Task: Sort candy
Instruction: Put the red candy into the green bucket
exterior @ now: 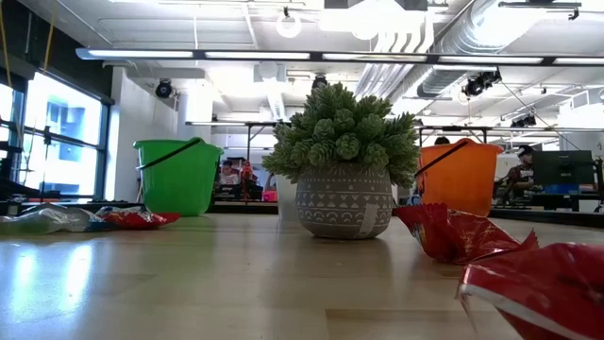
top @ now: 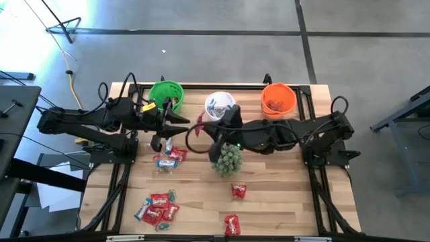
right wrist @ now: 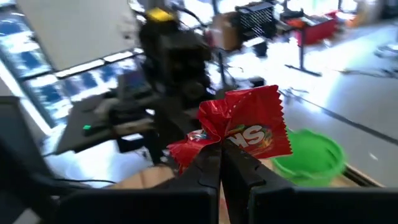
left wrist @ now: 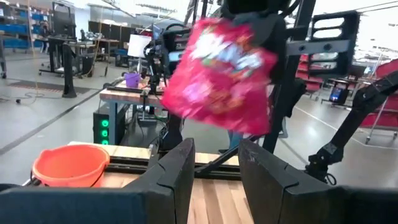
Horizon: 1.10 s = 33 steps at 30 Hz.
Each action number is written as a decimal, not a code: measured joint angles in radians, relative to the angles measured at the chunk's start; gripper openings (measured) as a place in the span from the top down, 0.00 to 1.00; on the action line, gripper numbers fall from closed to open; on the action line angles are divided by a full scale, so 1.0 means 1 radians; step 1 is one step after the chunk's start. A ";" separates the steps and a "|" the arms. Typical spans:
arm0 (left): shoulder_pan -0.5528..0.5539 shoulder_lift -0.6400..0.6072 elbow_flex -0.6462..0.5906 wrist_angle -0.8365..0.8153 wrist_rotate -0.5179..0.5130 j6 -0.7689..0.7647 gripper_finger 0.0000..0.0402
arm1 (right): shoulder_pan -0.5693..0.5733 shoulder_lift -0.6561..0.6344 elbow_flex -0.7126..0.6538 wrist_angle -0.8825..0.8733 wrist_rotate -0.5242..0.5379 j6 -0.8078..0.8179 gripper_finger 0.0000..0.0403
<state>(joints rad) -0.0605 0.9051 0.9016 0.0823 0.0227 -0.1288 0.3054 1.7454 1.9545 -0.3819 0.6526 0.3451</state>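
Currently | right end effector (right wrist: 221, 163) pinches red candy (right wrist: 249, 127) | lifted above table (top: 282, 181)

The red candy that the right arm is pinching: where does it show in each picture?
High view: the held red candy is mid-table, in the right gripper, between the two arms.
Low view: not in it.
Left wrist view: large, in the picture's upper middle.
Right wrist view: picture's centre, just past the shut fingers.
Shared landmark: the green cup, also in the low and right wrist views.
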 joint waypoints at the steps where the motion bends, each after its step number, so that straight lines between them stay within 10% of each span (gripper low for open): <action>1: 0.000 0.000 0.000 0.000 0.000 0.000 0.72 | 0.000 0.000 0.000 0.025 -0.018 -0.024 1.00; 7: 0.000 0.000 0.000 0.008 0.014 -0.023 0.72 | 0.003 0.000 0.000 0.129 -0.153 -0.124 1.00; 17: 0.000 0.039 -0.001 0.328 0.382 -0.242 0.72 | 0.003 0.000 0.000 0.125 -0.228 -0.206 1.00; 33: 0.002 0.098 -0.001 0.338 0.394 -0.261 0.72 | 0.046 -0.003 0.000 0.125 -0.335 -0.384 1.00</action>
<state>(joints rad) -0.0587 1.0027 0.9009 0.4198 0.4168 -0.3901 0.3511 1.7426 1.9549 -0.2571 0.3174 -0.0387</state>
